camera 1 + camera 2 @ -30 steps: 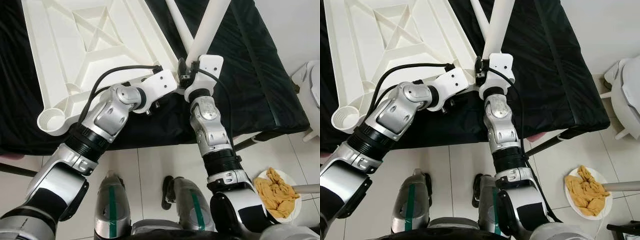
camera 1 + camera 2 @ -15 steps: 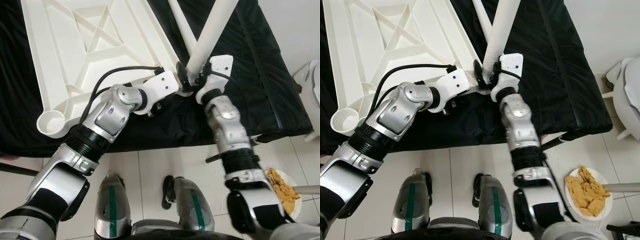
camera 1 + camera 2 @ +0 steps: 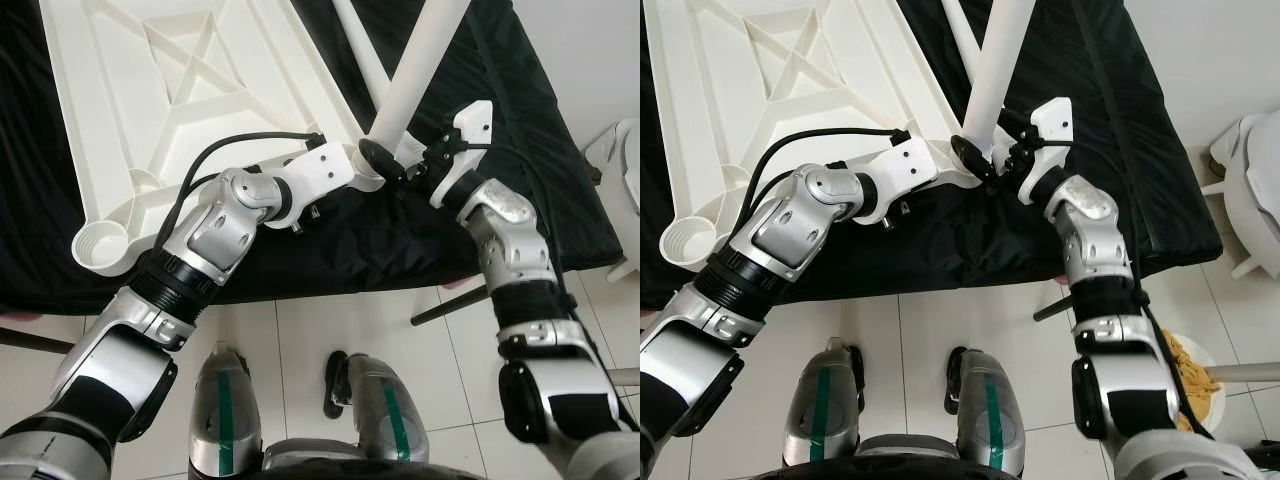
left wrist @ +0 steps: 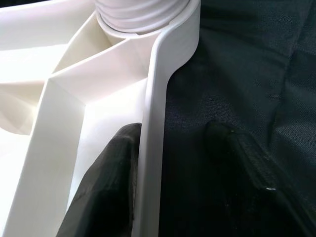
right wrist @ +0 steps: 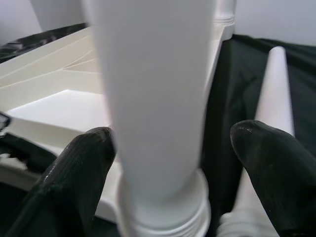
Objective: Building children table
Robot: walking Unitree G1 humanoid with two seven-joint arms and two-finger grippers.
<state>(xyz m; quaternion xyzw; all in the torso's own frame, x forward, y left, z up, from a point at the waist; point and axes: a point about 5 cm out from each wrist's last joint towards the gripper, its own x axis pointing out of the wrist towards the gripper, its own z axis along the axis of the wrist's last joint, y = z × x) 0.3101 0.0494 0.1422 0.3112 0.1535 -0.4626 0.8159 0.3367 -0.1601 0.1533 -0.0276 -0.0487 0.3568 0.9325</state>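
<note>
1. Steadying the upturned tabletop [image 3: 190,90], my left gripper [image 4: 170,148] has its fingers either side of the rim; one touches, the other stands off.
2. My right gripper [image 5: 177,163] brackets a white leg [image 3: 420,70] at its threaded end; fingers apart, grip unconfirmed.
3. I judge that leg at the near corner socket, not seated.
4. Another leg [image 3: 360,50] lies loose on the black cloth [image 3: 500,130]; another socket [image 3: 100,245] is empty. Most assembly remains.
</note>
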